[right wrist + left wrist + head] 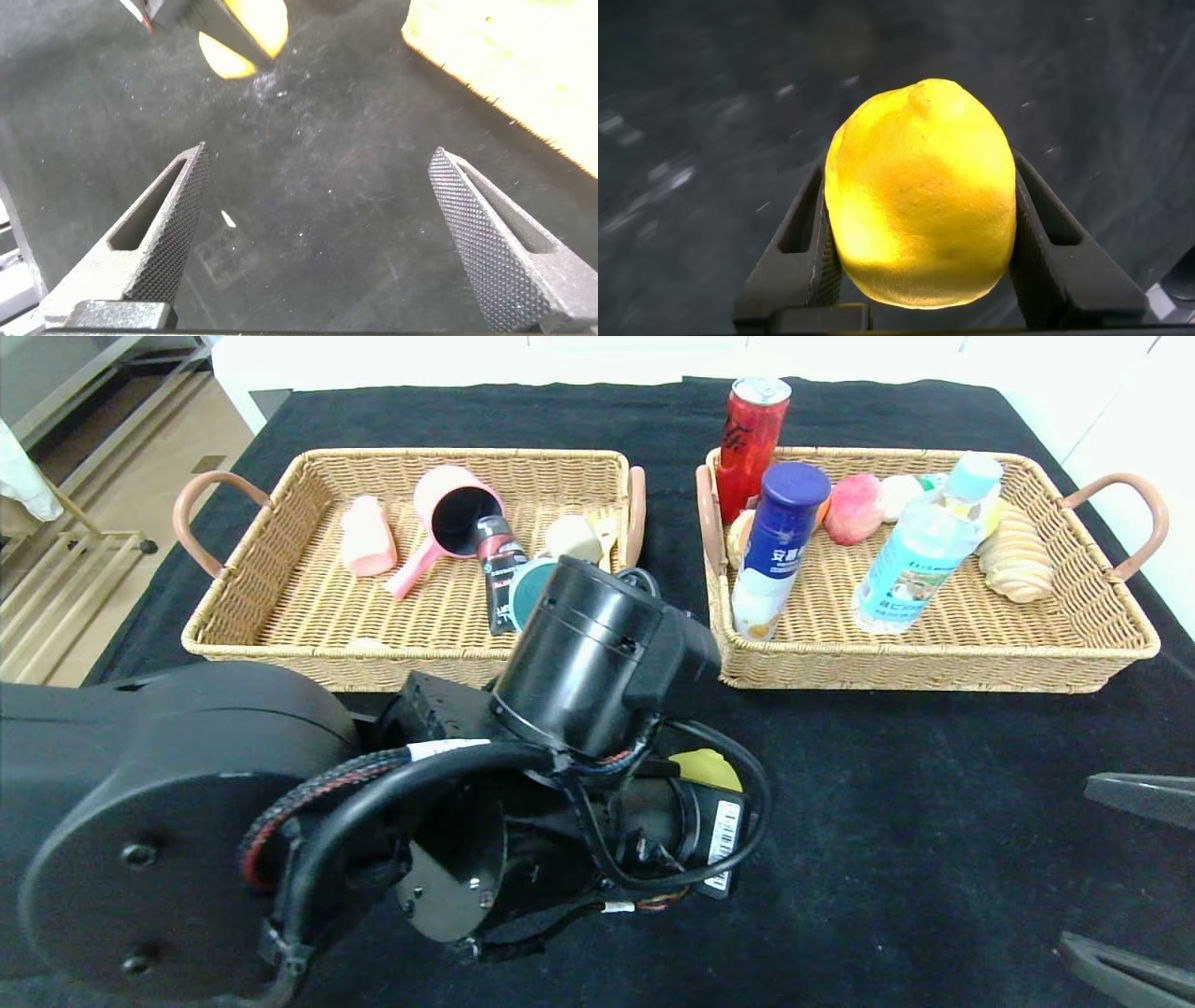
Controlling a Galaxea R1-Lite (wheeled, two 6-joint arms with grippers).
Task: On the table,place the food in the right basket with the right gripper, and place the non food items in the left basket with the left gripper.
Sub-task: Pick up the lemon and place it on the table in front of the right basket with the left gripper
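Observation:
A yellow lemon (920,196) sits between the two black fingers of my left gripper (920,163), which press on its sides. In the head view only a slice of the lemon (707,768) shows behind my left arm, low over the black cloth in front of the baskets. The right wrist view catches the lemon (235,49) farther off. My right gripper (1074,868) rests at the near right edge, open and empty (318,163). The left basket (280,649) and the right basket (934,663) stand side by side at the back.
The left basket holds a pink cup (453,518), a pink block (367,537) and a dark bottle (501,569). In the right basket are a red can (752,439), a blue-capped bottle (780,546), a water bottle (920,555) and bread (1015,560). My left arm (373,803) fills the near left.

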